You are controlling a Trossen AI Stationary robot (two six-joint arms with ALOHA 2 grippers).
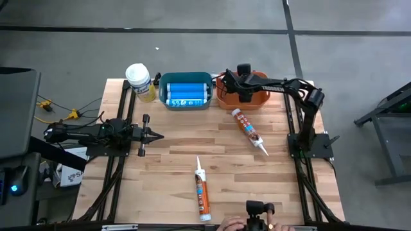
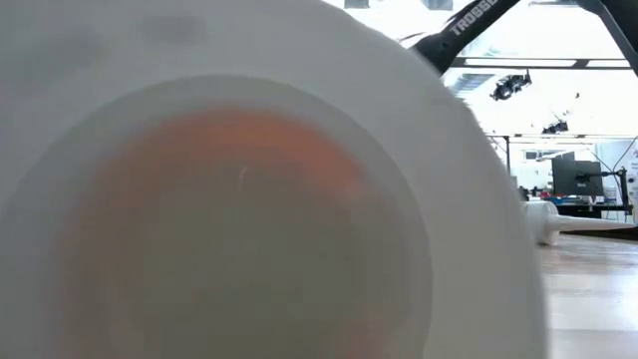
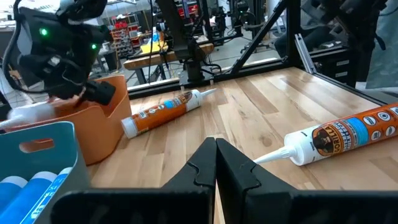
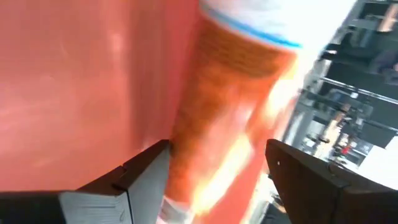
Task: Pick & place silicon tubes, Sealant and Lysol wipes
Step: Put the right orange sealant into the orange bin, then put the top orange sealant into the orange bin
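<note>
A: Where is the right gripper [image 4: 214, 177]?

B: Over the orange plastic bin [image 1: 226, 99] at twelve o'clock, fingers spread around an orange-labelled sealant tube [image 4: 233, 106], not visibly clamping.

A: Handling?

B: Probably stiff, light, slick; grip mid-barrel. The left gripper [image 3: 216, 163] waits at nine o'clock, closed, empty.

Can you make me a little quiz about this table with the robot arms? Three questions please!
1. How many tubes lie loose on the wooden table?
2. True or false: the Lysol wipes stand inside the teal bin.
3. Which bin is the right gripper over? A: the teal bin. B: the orange bin.
Key: 1. Two. 2. False, they stand beside it. 3. B.
</note>
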